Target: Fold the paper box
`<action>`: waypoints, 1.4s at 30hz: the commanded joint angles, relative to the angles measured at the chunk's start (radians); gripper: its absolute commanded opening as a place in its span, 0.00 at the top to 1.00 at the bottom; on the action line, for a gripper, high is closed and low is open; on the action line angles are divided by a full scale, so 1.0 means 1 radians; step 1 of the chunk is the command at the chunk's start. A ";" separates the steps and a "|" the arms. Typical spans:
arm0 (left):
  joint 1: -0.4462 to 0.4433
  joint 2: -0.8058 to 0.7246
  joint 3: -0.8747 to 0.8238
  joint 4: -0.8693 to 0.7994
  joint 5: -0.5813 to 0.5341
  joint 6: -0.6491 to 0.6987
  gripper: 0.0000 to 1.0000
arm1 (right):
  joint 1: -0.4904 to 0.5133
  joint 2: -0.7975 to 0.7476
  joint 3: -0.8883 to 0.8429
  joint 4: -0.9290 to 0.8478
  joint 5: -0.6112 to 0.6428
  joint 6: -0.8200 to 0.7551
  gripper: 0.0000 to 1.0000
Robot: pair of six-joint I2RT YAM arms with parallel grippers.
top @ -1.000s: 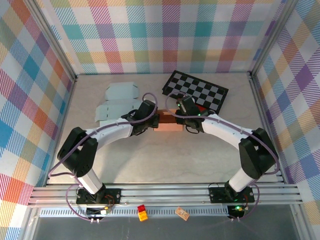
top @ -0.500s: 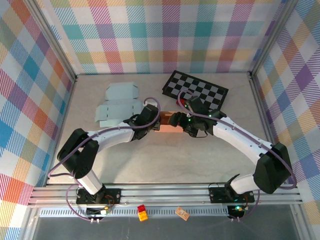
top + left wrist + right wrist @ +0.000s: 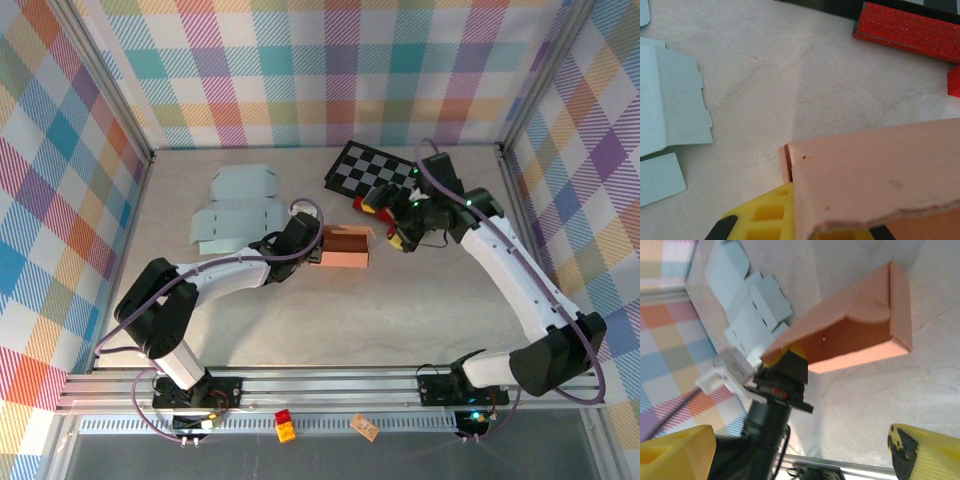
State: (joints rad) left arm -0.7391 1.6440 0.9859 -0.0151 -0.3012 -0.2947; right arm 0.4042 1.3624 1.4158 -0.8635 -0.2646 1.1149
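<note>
The salmon paper box point(image 3: 345, 247) sits mid-worktop point(image 3: 400, 310), its 9 o'clock wall pinched in the closed jaws of the left gripper point(image 3: 314, 246), whose yellow fingers point(image 3: 735, 222) hide mostly behind the cardboard. At the box's 2 o'clock the right gripper point(image 3: 388, 222) hangs with jaws spread wide and empty, partly masking a red object point(image 3: 910, 30).
</note>
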 commanded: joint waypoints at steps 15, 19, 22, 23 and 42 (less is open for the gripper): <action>-0.011 -0.059 -0.058 0.035 0.015 0.048 1.00 | -0.260 0.332 0.016 -0.017 -0.421 -0.084 0.09; -0.010 -0.066 -0.073 0.058 0.025 0.048 1.00 | -0.256 0.406 0.006 -0.019 -0.451 -0.104 0.08; -0.011 -0.071 -0.085 0.074 0.033 0.048 1.00 | -0.245 0.429 -0.005 -0.019 -0.450 -0.121 0.08; -0.011 -0.072 -0.089 0.077 0.034 0.048 1.00 | -0.241 0.432 -0.012 -0.012 -0.448 -0.122 0.08; -0.041 -0.141 -0.238 0.182 0.062 0.012 0.92 | -0.132 0.436 -0.235 0.223 -0.518 -0.035 0.06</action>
State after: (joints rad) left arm -0.7620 1.5307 0.7853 0.1658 -0.2523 -0.2535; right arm 0.2619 1.8244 1.2110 -0.6708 -0.7578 1.0534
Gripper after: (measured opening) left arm 0.073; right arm 0.941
